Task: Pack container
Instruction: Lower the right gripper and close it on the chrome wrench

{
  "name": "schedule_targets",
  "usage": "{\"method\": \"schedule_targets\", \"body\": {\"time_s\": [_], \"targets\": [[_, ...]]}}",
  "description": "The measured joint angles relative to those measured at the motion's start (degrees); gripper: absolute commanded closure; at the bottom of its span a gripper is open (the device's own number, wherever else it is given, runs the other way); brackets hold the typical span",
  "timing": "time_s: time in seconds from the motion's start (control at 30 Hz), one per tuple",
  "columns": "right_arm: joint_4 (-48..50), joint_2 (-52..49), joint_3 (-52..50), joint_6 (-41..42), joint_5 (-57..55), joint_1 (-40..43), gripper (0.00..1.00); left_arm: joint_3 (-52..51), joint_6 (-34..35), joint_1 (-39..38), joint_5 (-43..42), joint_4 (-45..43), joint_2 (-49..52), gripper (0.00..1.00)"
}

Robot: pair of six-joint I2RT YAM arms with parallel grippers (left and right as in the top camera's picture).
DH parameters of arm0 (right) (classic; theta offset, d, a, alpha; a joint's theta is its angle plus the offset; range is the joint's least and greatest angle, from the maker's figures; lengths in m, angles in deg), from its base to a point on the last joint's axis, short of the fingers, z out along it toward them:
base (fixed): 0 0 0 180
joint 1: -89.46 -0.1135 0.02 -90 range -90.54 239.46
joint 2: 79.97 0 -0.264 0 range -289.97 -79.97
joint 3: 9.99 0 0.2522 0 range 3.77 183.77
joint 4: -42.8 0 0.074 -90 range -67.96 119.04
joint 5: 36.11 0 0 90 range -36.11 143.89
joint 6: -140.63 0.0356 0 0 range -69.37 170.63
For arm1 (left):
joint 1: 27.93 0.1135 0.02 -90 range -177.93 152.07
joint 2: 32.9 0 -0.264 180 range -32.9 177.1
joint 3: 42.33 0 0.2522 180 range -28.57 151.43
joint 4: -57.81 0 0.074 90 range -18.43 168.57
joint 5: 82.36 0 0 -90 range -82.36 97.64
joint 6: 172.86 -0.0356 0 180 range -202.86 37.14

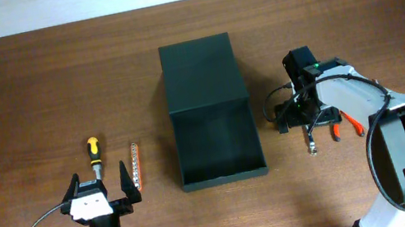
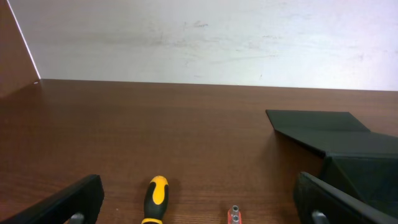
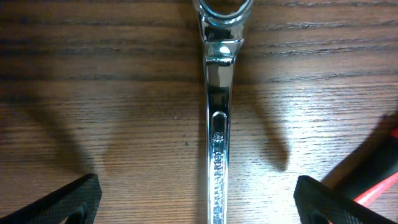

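The container [image 1: 224, 178] is a dark green-black box in the middle of the table, its flap lid [image 1: 198, 64] folded open to the back; its edge shows in the left wrist view [image 2: 348, 146]. My left gripper [image 1: 100, 181] [image 2: 199, 186] stands open just in front of a yellow-and-black screwdriver [image 1: 94, 152] [image 2: 155, 198] and an orange bit strip [image 1: 137, 167] [image 2: 234, 216]. My right gripper [image 1: 304, 119] [image 3: 198, 186] hangs open low over a chrome wrench [image 1: 309, 143] [image 3: 217, 124], one finger on either side of the shaft, not touching it.
Red-handled pliers [image 1: 343, 127] [image 3: 380, 186] lie just right of the wrench, close to my right finger [image 3: 336, 199]. The box inside looks bare. Bare wooden tabletop lies around the tools; a white wall runs along the far edge [image 2: 199, 43].
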Motion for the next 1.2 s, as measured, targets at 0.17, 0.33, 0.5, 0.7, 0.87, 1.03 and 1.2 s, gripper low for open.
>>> {"method": "schedule_targets", "body": {"time_s": [0.17,0.33,0.5,0.7,0.87,1.03,1.2], "targets": [[0.3,0.0,0.0,0.0,1.6,0.9,0.01,0.0,0.0,0.0,0.0,0.0,0.0,0.01],[0.2,0.0,0.0,-1.2,3.1,3.9,0.01,0.0,0.0,0.0,0.0,0.0,0.0,0.01],[-0.3,0.0,0.0,-3.2,3.3,5.7,0.01,0.0,0.0,0.0,0.0,0.0,0.0,0.01],[-0.4,0.0,0.0,-4.3,3.3,5.6,0.01,0.0,0.0,0.0,0.0,0.0,0.0,0.01],[-0.5,-0.2,0.0,-4.6,3.3,5.6,0.01,0.0,0.0,0.0,0.0,0.0,0.0,0.01],[-0.5,-0.9,0.0,-4.6,3.3,5.6,0.01,0.0,0.0,0.0,0.0,0.0,0.0,0.01],[-0.7,-1.3,0.0,-4.6,3.3,5.5,0.01,0.0,0.0,0.0,0.0,0.0,0.0,0.01]]}}
